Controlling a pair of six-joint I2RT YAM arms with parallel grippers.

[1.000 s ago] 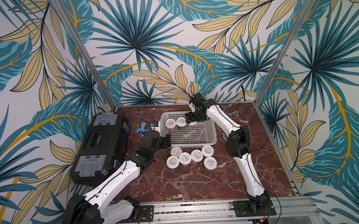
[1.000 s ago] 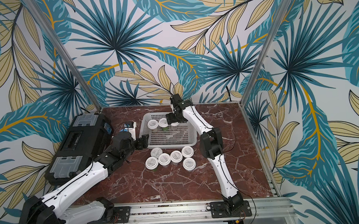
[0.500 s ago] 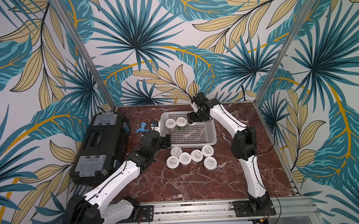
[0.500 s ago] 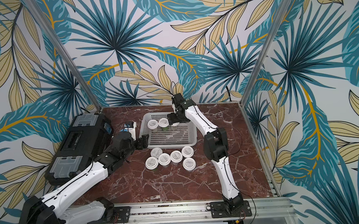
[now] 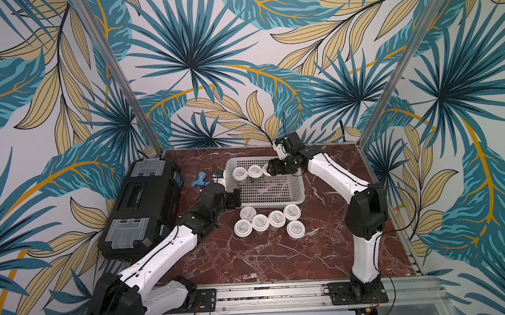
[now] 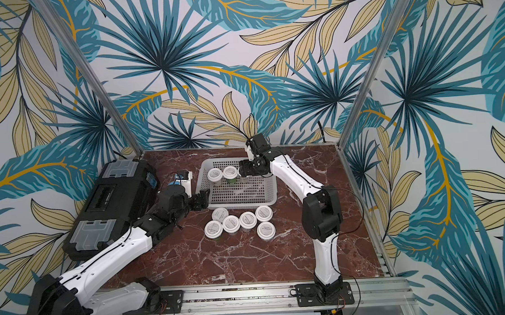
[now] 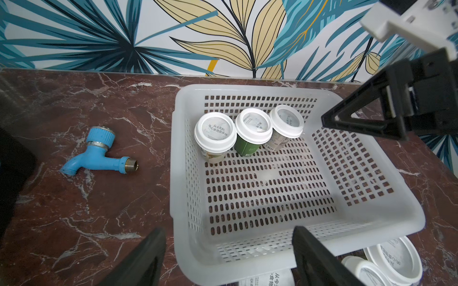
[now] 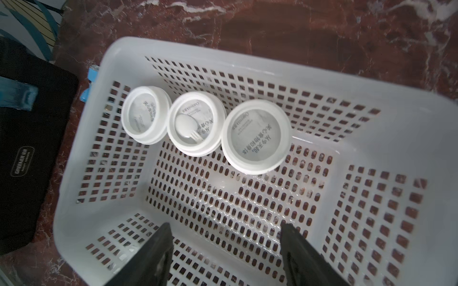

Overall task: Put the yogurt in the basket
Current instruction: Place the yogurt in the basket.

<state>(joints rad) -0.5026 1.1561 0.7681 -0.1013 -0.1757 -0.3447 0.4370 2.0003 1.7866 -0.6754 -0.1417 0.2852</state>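
Note:
The pale perforated basket point(image 5: 296, 191) point(image 6: 272, 197) point(image 7: 406, 213) point(image 8: 81, 153) stands at the back middle of the marble table. Three yogurt cups point(image 5: 239, 173) point(image 7: 215, 133) point(image 8: 256, 136) stand in a row in its far left corner. Several more yogurt cups point(image 5: 260, 222) point(image 6: 230, 223) sit clustered on the table just in front of the basket. My right gripper point(image 5: 271, 170) point(image 8: 226, 250) hovers over the basket beside the row, open and empty. My left gripper point(image 5: 235, 198) point(image 7: 229, 257) is open at the basket's near left corner, its fingers well above the rim.
A large black toolbox point(image 5: 142, 209) point(image 6: 113, 205) fills the left side of the table. A blue tap fitting point(image 5: 200, 181) point(image 7: 98, 153) lies between it and the basket. Metal frame posts and patterned walls close in the back and sides.
The right arm's elbow has swung to the right and its gripper has drawn back slightly from the row of cups. The left arm has barely moved.

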